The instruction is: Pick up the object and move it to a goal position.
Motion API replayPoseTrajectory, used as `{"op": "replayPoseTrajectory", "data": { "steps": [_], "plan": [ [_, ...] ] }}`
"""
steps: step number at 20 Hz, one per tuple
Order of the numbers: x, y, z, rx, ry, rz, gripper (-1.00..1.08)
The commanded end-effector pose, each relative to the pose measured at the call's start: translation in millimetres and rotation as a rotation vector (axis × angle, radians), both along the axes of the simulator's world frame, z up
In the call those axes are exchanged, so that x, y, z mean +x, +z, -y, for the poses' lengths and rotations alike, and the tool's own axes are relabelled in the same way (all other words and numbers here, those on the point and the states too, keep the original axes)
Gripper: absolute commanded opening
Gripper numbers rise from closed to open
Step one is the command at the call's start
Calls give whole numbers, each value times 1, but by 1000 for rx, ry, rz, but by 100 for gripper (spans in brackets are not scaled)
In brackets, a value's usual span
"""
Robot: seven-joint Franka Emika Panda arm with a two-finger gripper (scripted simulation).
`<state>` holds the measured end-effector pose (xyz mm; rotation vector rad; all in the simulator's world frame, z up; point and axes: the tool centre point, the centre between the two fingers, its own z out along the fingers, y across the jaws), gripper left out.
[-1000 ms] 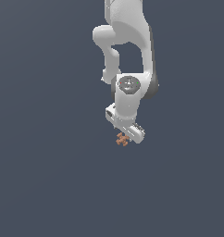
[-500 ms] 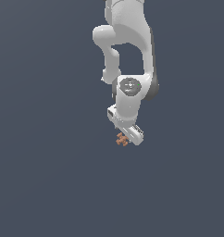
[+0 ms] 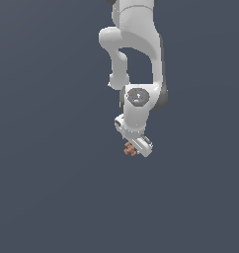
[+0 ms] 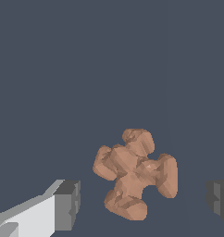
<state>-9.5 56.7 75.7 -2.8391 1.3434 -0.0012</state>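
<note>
Object (image 4: pixel 134 173) between wide-spread fingers (image 4: pixel 67 204) of gripper (image 4: pixel 144 203), apparently untouched.

Object (image 4: pixel 134 173) between pincer (image 4: pixel 144 201) fingers, untouched.

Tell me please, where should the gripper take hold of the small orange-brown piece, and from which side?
Probably across the thick middle of the orange-brown piece, coming down from above: its four stubby prongs leave notches, and the open gripper already has one finger on each side.
</note>
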Motion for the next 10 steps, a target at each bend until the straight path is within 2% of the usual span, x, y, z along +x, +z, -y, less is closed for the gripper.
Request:
{"op": "replayPoseTrajectory", "data": {
  "steps": [1, 9, 10],
  "plan": [
    [-1, -14, 0, 0, -1, -1, 100],
    [0, -34, 0, 0, -3, -1, 100],
    [0, -34, 0, 0, -3, -1, -100]
  ]
}}
